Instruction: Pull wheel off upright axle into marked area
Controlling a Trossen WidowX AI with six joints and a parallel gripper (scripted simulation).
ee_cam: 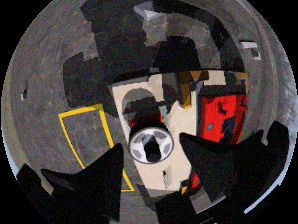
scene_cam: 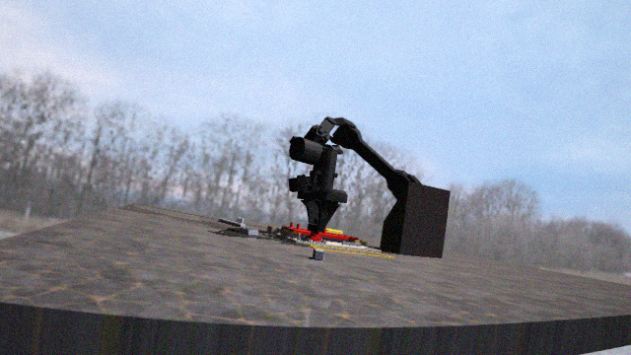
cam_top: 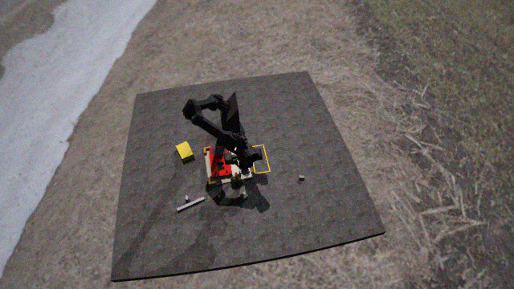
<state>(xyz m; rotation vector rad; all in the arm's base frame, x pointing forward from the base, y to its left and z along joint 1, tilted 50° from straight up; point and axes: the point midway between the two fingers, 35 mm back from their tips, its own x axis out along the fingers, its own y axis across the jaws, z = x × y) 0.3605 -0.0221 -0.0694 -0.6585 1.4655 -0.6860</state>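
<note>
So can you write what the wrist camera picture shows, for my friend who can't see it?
Looking straight down, the open gripper has one dark finger on each side of a shiny silver wheel standing on a pale board, not gripping it yet. A yellow-outlined marked area lies on the table to the left, and a red plate to the right.

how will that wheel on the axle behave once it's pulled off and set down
The wheel looks round, stiff and glossy, so it may slip between the pincer fingers. Laid flat in the marked area it should stay put; on edge it would likely roll.
</note>
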